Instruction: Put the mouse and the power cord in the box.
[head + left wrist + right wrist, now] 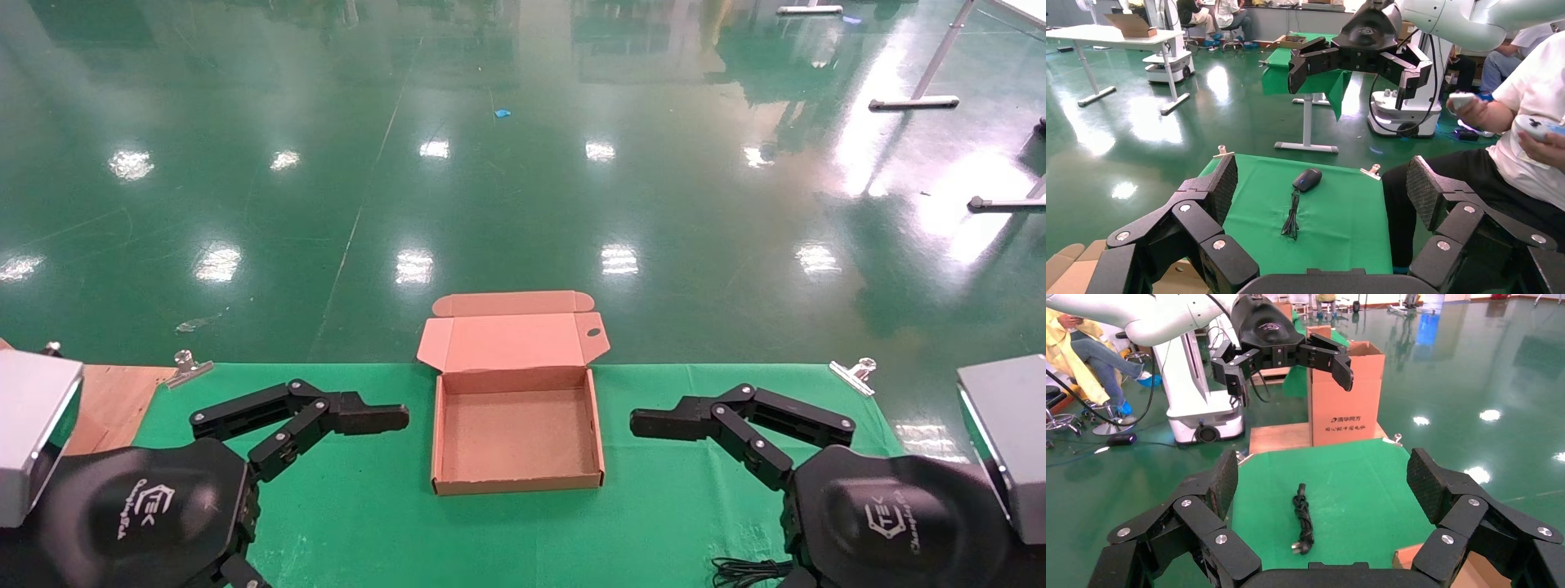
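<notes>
Beginning at the far left: noting the wooden board showing beside the green cloth. Finding the power cord on the cloth's left part, lying as one tight twisted bundle with the pronged plug toward the centre, well apart from the box and hidden beneath the arm in the head view. Hovering above that stretch with the left gripper, jaws spread wide, gripping nothing.

Passing on to the box at the middle of the cloth's far edge, lid thrown back, tray empty.

Hovering on the other side with the right gripper, likewise gaping and empty-handed. Spotting the mouse on the cloth's right part, its thin cable gathered in a loose hank just beside it, also well apart from the box.

Judging nothing packed yet, so facing a first pick. Doing it well probably means:

- Coming straight down over the cord's middle.
- Closing across the bundle rather than along it, catching every loop at once to avoid dangling strands.
- Lifting clear of the box wall before crossing.
- Lowering well inside the tray, not onto the lid.
- Taking the mouse across its narrow sides.
- Minding the trailing cable, which is likely to drag behind and snag on the cardboard rim.
</notes>
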